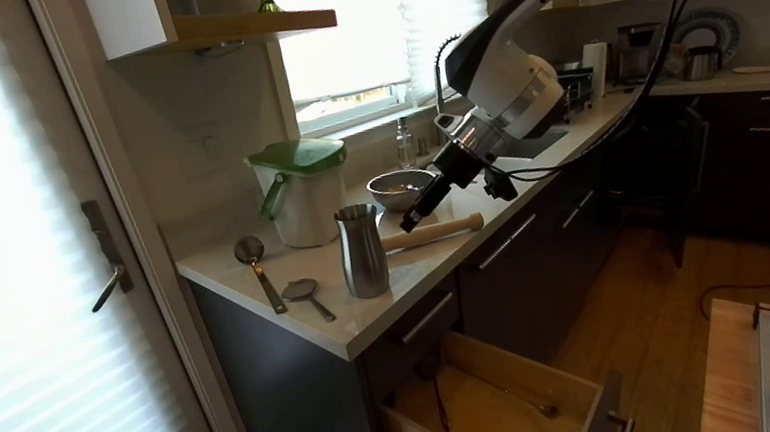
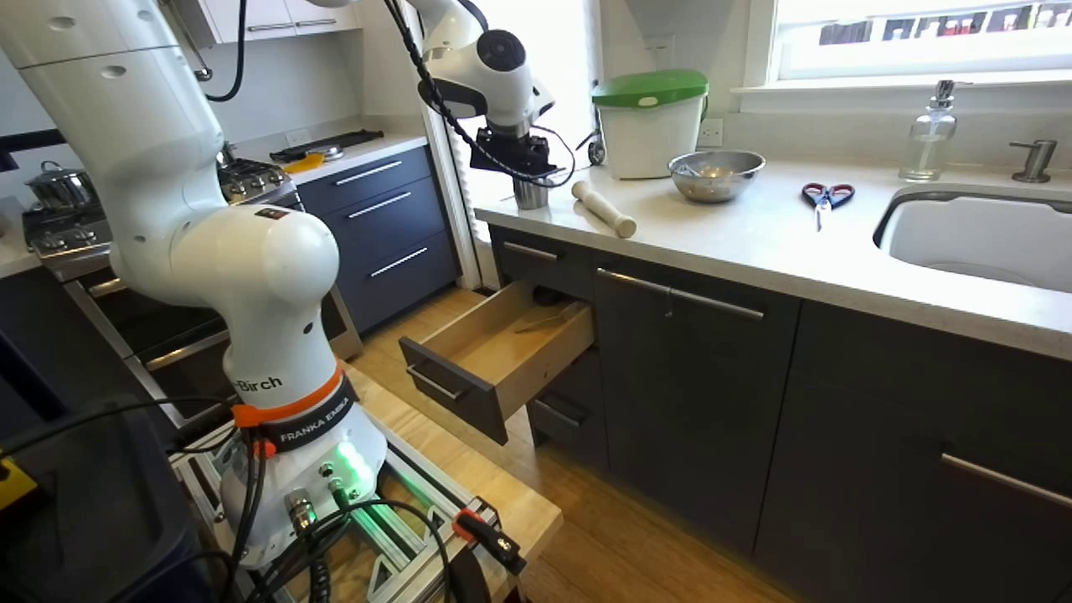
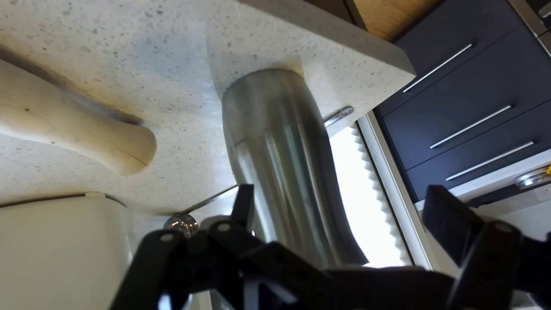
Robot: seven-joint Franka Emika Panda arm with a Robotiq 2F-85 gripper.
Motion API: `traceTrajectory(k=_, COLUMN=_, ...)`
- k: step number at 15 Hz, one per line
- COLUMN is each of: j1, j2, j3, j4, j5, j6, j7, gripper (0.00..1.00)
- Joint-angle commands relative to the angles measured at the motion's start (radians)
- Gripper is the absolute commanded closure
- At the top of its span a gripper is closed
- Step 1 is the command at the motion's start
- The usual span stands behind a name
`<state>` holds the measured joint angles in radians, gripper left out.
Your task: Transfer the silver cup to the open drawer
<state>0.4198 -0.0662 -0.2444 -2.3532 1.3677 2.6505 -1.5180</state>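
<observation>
The silver cup (image 1: 363, 255) stands upright on the countertop near its front corner. It also shows in an exterior view (image 2: 531, 196), its upper part hidden behind the gripper, and large in the wrist view (image 3: 280, 146). My gripper (image 1: 411, 221) is open and empty, tilted down beside the cup near its rim height and apart from it in that view. In the wrist view the fingers (image 3: 340, 191) are spread, with the cup's upper part behind and beside the left finger. The open drawer (image 1: 518, 358) is below the counter edge, pulled out, with a few utensils inside; it also shows in an exterior view (image 2: 544, 360).
A wooden pestle (image 1: 434, 231) lies close beside the cup. A metal bowl (image 1: 400, 191) and a white green-lidded bin (image 1: 308, 197) stand behind. A ladle (image 1: 253, 258) and a small strainer (image 1: 301, 290) lie near the counter's end. Scissors (image 2: 825, 197) lie by the sink (image 2: 988, 234).
</observation>
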Motion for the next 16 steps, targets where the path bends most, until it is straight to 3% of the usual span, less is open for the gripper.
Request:
traceTrajectory(k=1, j1=0.001, j2=0.049, j3=-0.005, j4=0.046, j5=0.11, j6=0.007, j7=-0.12, gripper=0.0)
traceTrajectory(k=9, j1=-0.006, j2=0.132, j3=-0.005, j4=0.108, j5=0.307, j6=-0.037, j7=-0.364, gripper=0.0)
traceTrajectory(k=16, j1=-0.011, j2=0.186, j3=-0.005, j4=0.134, j5=0.38, j6=-0.123, j7=-0.474, gripper=0.0)
